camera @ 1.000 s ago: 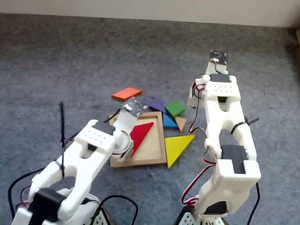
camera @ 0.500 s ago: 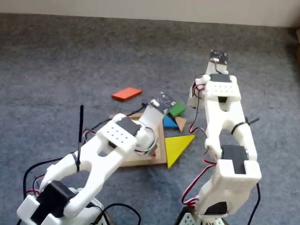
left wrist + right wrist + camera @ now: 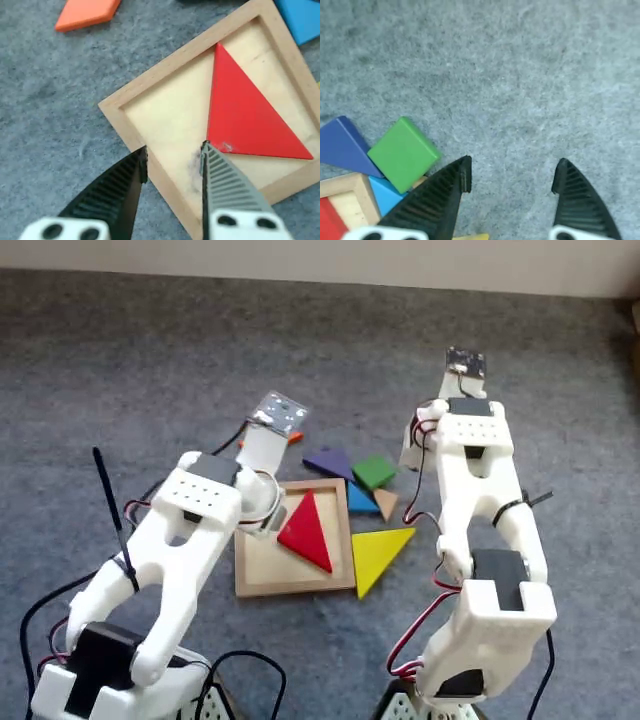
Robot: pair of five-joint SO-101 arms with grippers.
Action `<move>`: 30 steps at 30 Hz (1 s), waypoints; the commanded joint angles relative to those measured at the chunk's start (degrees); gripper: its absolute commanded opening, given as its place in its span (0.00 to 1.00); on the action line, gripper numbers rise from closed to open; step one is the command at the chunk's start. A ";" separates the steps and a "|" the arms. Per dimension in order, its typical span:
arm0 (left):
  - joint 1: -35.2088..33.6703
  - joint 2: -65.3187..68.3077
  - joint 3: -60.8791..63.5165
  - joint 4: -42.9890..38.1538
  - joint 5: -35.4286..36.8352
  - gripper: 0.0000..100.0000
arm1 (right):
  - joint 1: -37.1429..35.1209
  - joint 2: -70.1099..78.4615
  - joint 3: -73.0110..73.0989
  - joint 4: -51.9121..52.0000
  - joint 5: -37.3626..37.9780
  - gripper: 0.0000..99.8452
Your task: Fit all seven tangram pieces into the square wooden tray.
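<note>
The square wooden tray [image 3: 250, 578] lies between the arms, and a large red triangle [image 3: 308, 530] rests flat in its right half. My left gripper [image 3: 172, 155] hangs open just above the tray's rim [image 3: 130, 97], one fingertip [image 3: 205, 150] close to the corner of the red triangle [image 3: 245, 120]. Off the tray lie a yellow triangle [image 3: 378, 552], a blue triangle [image 3: 360, 498], a small tan triangle [image 3: 386, 502], a green square [image 3: 374, 471], a purple triangle [image 3: 330, 462] and an orange parallelogram [image 3: 87, 12]. My right gripper [image 3: 514, 170] is open over bare carpet beside the green square [image 3: 404, 152].
Grey carpet covers the whole work surface. The left arm [image 3: 190, 530] overhangs the tray's left edge, and the right arm [image 3: 480, 490] stands to the right of the loose pieces. Open carpet lies beyond the pieces and to the far left.
The left arm swung across the tray to the right, then back to the tray's far left. The red triangle now lies turned, in the tray's right half. The right arm stayed still.
</note>
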 commanded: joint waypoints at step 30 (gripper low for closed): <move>13.23 15.43 -13.67 -3.96 4.13 0.18 | 0.66 -0.84 -0.22 -2.51 -0.09 0.26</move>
